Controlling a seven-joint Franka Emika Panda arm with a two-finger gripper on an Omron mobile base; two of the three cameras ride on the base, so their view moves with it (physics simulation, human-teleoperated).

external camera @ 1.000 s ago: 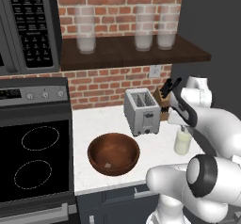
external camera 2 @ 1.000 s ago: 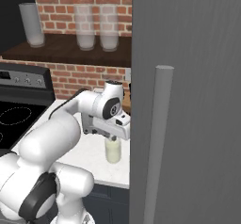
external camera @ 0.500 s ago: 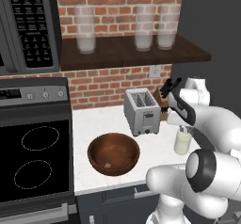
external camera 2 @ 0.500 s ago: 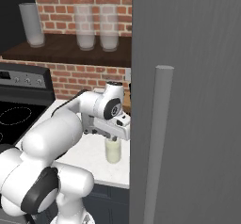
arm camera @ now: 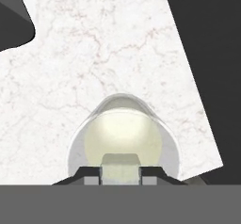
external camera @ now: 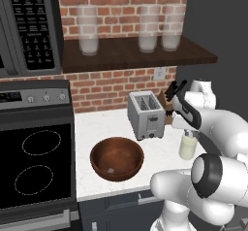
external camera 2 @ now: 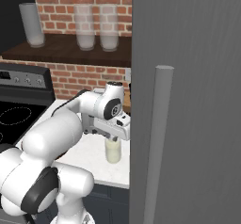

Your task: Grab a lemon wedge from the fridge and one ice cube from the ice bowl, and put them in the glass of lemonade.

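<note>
Step in hand, by my read: drop the ice cube into the glass of lemonade. Gripper sits directly over the glass mouth, fingers pinching the cube. Glass stands nr the counter front-right corner, beside the fridge. To do it well: keep cube centred over the rim, part fingers just enough, lift straight up w/o clipping the thin clear wall.

Cube: pale, translucent, blocky. Glass: clear cylinder, milky yellow liquid. Counter: white veined marble. Ice bowl: round dark wood, front-centre.
</note>
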